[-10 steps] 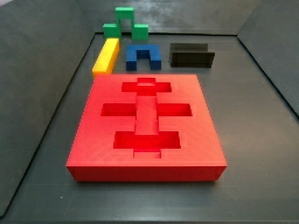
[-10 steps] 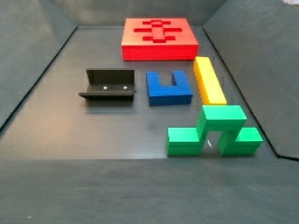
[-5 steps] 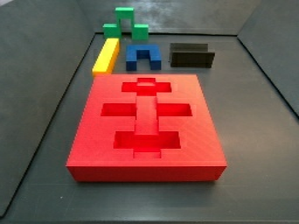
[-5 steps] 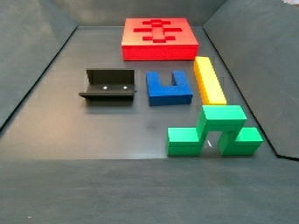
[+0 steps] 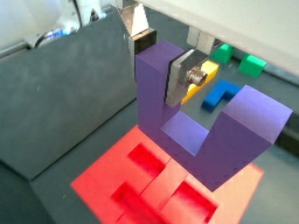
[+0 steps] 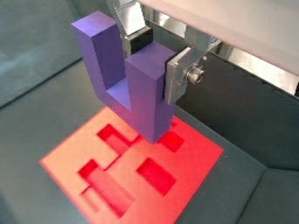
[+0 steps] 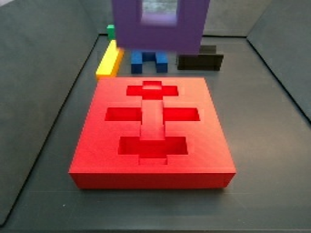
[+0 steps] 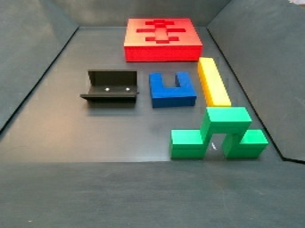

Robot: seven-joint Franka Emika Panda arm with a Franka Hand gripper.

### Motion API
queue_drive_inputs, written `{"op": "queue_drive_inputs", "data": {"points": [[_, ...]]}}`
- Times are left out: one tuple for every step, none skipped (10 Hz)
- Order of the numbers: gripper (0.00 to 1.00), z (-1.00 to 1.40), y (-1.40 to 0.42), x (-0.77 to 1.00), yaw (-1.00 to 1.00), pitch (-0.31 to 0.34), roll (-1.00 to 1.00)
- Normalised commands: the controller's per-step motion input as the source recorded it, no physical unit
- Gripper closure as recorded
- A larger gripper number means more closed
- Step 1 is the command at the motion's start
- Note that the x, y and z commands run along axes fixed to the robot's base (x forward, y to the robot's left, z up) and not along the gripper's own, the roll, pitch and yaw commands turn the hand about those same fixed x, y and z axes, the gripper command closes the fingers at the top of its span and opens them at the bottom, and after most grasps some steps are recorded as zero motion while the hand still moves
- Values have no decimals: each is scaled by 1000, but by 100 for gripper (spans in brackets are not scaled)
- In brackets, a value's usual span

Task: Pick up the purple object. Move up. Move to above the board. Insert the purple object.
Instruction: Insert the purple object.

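My gripper is shut on the purple object, a U-shaped block held by one prong, with the prongs up and the base bar down. Both wrist views show it; it also shows here, gripper. A silver finger presses the prong's outer face. The red board with cross-shaped slots lies below the block, apart from it. In a side view the purple object hangs at the top of the picture, over the far end of the board. My gripper is above both side views.
A blue U-block, a yellow bar, a green block and the dark fixture stand on the grey floor beyond the board. Grey walls enclose the floor.
The purple object has come into a side view at the top, in front of the green block. The board and the other blocks have not moved.
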Motion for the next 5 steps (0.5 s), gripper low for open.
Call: {"op": "queue_drive_inputs", "data": {"points": [[100, -1000, -703, -54, 0, -34, 79], [100, -1000, -623, 0, 11, -37, 56], [100, -1000, -554, 0, 77, -43, 39], [100, -1000, -426, 14, 157, -59, 14], [100, -794, -309, 0, 100, -126, 54]]}}
